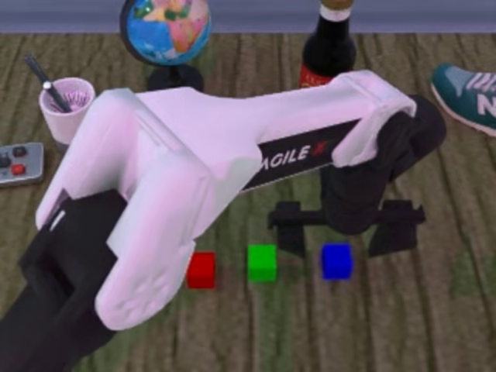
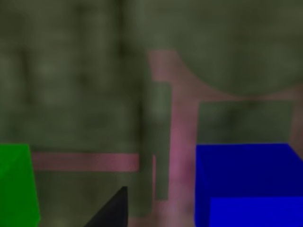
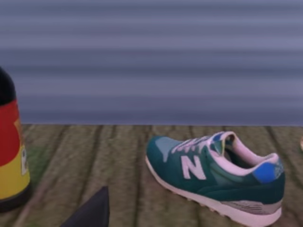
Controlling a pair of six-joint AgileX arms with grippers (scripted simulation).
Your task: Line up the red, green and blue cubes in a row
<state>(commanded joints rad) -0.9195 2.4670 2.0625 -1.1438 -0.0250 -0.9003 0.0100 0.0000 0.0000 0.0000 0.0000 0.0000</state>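
Red cube (image 1: pixel 201 269), green cube (image 1: pixel 262 262), blue cube (image 1: pixel 337 260): already in one row running left to right, roughly mid-table toward the near edge, evenly spaced, none touching.

Left gripper (image 1: pixel 345 225): reaching in from the near left corner, hanging just behind the blue cube; fingers spread wide, grasping nothing. Blue cube just in front of it, green on its left. In the left wrist view, blue cube (image 2: pixel 248 182) and green cube (image 2: pixel 16 184) flank bare table (image 2: pixel 85 94).

Right arm: out of the top view; its wrist camera faces a teal sneaker (image 3: pixel 215 175) and sauce bottle (image 3: pixel 12 156) near the far edge. Finger state: cannot tell.

Hidden: red cube's left side close under the left arm's white housing; globe (image 1: pixel 165 27), cup (image 1: pixel 66 105), remote (image 1: pixel 19 163) partly cut off.

Judgement: row looks complete; retreat likely next.
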